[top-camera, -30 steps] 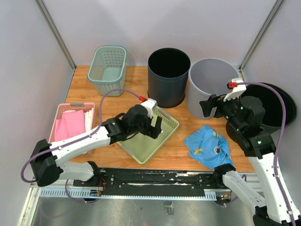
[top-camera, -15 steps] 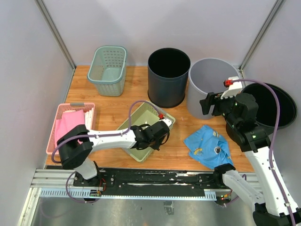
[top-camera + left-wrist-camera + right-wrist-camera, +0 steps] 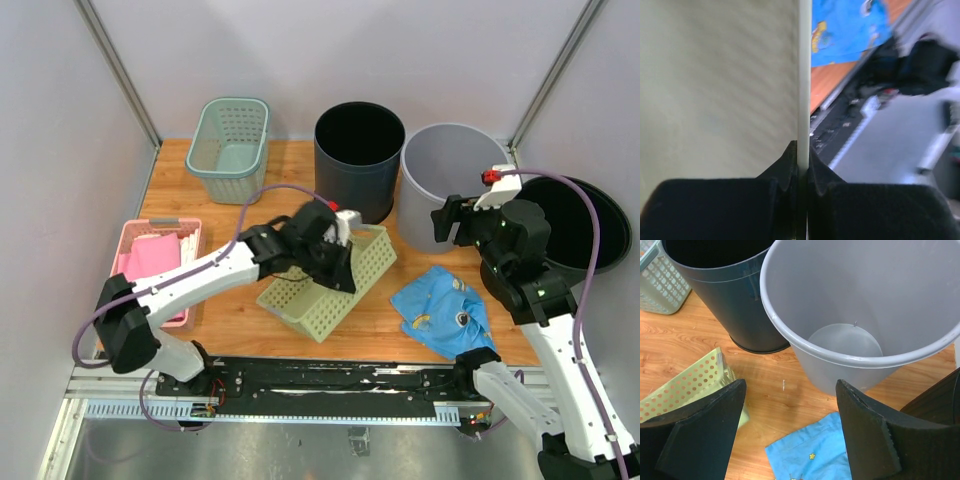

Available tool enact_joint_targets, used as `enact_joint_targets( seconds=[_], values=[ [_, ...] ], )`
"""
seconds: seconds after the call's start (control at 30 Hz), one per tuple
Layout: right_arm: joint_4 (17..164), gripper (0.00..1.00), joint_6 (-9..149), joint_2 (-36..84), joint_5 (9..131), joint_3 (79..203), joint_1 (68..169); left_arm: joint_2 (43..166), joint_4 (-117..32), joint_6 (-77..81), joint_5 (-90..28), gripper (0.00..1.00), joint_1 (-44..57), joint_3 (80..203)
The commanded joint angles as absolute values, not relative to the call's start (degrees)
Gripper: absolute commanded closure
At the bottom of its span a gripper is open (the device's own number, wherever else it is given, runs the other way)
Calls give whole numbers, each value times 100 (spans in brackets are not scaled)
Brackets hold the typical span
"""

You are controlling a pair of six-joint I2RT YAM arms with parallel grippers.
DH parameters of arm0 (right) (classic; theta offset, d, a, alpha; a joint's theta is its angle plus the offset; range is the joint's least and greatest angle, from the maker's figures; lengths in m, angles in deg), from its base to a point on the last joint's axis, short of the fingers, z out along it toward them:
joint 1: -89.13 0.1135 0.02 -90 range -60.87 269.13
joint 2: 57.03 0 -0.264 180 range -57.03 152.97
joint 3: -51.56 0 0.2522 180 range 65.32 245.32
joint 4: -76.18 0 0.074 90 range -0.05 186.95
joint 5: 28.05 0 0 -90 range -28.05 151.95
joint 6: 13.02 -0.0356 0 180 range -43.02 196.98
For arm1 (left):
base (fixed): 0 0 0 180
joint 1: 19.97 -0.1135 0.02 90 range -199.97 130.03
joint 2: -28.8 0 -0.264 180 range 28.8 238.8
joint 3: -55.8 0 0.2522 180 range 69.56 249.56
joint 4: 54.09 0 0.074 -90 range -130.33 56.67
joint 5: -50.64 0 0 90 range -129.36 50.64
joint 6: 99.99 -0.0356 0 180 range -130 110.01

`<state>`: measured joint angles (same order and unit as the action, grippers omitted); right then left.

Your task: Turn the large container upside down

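Green basket (image 3: 325, 295), tipped up mid-frame, could slip: left claw (image 3: 802, 150) pinches only its thin rim (image 3: 804, 75). Right claw (image 3: 790, 405) gapes, empty.

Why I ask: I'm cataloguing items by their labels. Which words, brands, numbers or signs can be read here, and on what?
No text can be read in any view.
Blue cloth: a printed cartoon picture with small yellow marks, no legible letters.
Light green basket, teal basket, pink basket, dark bin, grey bin: no labels or numbers visible.
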<state>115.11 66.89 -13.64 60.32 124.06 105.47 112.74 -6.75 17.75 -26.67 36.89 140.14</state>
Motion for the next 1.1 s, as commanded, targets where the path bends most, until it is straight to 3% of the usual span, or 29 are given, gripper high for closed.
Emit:
enact_joint_targets(
  seconds=[0.0, 0.13, 0.37, 0.6, 0.87, 1.07],
  values=[
    [11536, 26, 6617, -1506, 5898, 12370, 10469, 10890, -1691, 2787, 515, 100, 2657, 13216],
    [11570, 26, 6634, -1638, 5875, 12330, 10469, 10764, -3449, 4288, 1894, 100, 2433, 12457],
    [11670, 26, 6604, -1792, 5905, 12257, 10470, 10539, -5963, 6164, 2311, 100, 2406, 12058],
    [11917, 26, 6590, -1983, 5869, 12228, 10469, 10809, -9306, 8746, 2250, 100, 2137, 10966],
    [12208, 26, 6571, -2374, 5717, 12066, 10469, 12309, -14092, 11509, 1550, 100, 2090, 9995],
    [12235, 26, 6497, -2335, 5864, 12007, 10469, 12951, -14297, 11181, 1720, 100, 1929, 9835]
  ],
)
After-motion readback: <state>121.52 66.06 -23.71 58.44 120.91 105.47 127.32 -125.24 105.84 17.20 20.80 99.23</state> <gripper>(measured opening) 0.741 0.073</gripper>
